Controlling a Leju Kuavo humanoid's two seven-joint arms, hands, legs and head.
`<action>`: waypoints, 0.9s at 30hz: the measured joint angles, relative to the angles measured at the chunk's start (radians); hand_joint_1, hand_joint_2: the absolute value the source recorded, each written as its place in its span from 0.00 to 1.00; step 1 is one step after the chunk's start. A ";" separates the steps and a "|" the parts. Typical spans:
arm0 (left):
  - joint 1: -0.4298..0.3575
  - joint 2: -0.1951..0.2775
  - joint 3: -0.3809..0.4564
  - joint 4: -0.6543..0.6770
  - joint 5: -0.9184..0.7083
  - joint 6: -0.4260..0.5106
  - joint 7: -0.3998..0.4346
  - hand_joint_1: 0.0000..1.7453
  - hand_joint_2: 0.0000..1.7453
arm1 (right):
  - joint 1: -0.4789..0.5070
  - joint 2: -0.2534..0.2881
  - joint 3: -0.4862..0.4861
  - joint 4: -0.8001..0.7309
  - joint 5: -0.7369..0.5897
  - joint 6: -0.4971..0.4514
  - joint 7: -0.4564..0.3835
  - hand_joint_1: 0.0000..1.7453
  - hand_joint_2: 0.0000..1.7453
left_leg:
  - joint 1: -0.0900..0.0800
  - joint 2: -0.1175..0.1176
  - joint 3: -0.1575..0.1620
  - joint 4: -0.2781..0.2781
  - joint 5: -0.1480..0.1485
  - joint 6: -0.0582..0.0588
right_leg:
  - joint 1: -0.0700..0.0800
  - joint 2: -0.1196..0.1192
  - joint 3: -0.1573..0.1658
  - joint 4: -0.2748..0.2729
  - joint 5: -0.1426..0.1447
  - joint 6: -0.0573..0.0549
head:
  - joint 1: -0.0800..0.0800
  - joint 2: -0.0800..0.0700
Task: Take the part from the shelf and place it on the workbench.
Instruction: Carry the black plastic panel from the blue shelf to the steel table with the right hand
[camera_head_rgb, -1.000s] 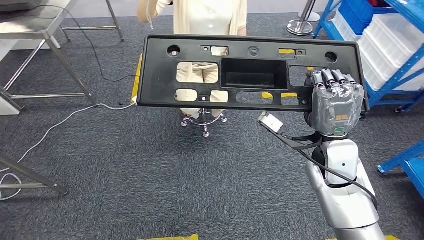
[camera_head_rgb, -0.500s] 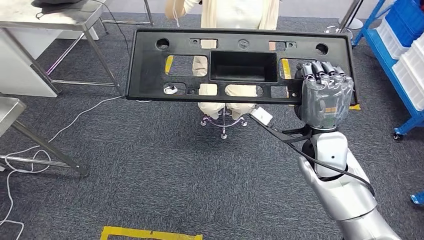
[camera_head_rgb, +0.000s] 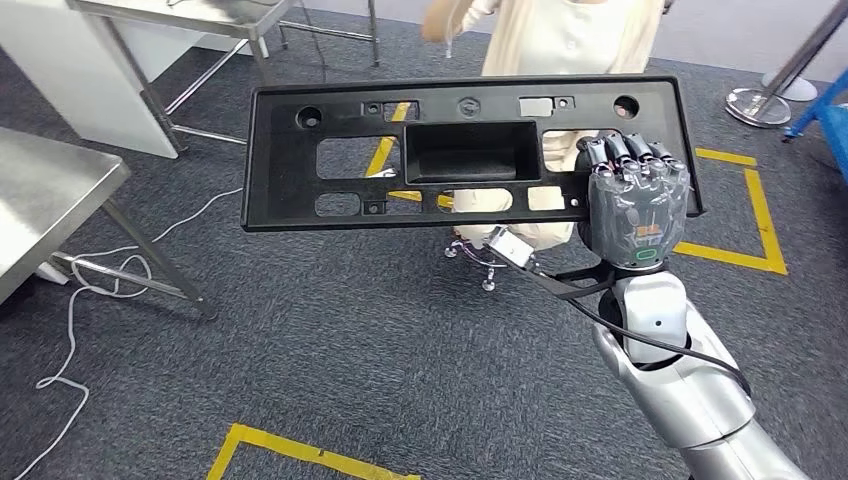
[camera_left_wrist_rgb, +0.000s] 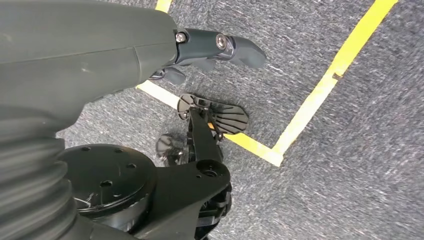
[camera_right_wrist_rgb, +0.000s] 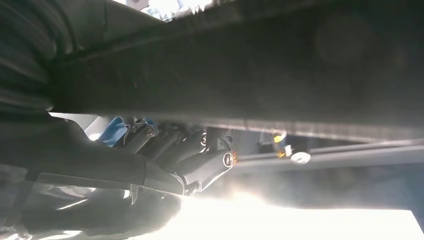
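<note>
**Carrying the panel one-handed, bench coming up on the left**

My right hand (camera_head_rgb: 637, 200) is clamped on the long black plastic panel with rectangular cut-outs and a recessed centre pocket (camera_head_rgb: 460, 150), fingers wrapped over its near edge at the right end. In the head view the panel hangs in the air above the grey carpet (camera_head_rgb: 350, 350), roughly level, with its whole length cantilevered out to the left of my grip. The right wrist view gives me the dark underside of the panel (camera_right_wrist_rgb: 250, 65) pressed against the curled fingers (camera_right_wrist_rgb: 200, 165), so I judge the hold to be firm for now.

My left hand (camera_left_wrist_rgb: 210, 50) hangs low over the carpet and a yellow floor-tape line (camera_left_wrist_rgb: 320, 85). It carries nothing; its fingers are spread open.

The brushed-steel workbench (camera_head_rgb: 50, 200) sits at the left edge, well apart from the panel, so I judge the placing not yet begun.

What worries me:
- The grip is at one end only. Any jolt while walking could let the far end droop and twist the panel out of my fingers.
- A person in a cream top (camera_head_rgb: 570, 40) sits just beyond the panel; swinging it round could catch them.
- The free left end could strike the bench edge or its steel leg (camera_head_rgb: 150, 255) if I turn too tightly.
- A white cable (camera_head_rgb: 80, 290) trails on the carpet by the bench, a snag for my feet.
</note>
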 joint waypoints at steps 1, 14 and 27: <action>0.000 -0.001 0.000 0.000 0.000 0.000 0.000 0.00 1.00 | 0.003 -0.001 0.000 0.001 0.000 0.000 -0.004 1.00 1.00 | 0.000 -0.014 0.000 0.000 -0.001 0.000 | -0.004 0.007 -0.033 0.051 -0.012 0.004 | 0.003 0.000; 0.013 -0.001 0.008 0.002 0.006 -0.001 -0.005 0.00 1.00 | 0.006 0.008 0.001 0.010 0.000 -0.006 -0.029 1.00 1.00 | 0.009 -0.014 -0.071 0.145 -0.081 -0.053 | -0.024 0.014 0.072 -0.205 0.118 0.000 | -0.002 0.000; 0.008 0.001 0.009 0.003 0.010 -0.002 -0.007 0.00 1.00 | -0.001 0.011 0.002 0.011 0.001 -0.004 -0.029 1.00 1.00 | -0.019 0.051 -0.011 0.016 -0.013 0.005 | 0.010 -0.099 0.091 -0.197 0.083 -0.001 | -0.003 0.000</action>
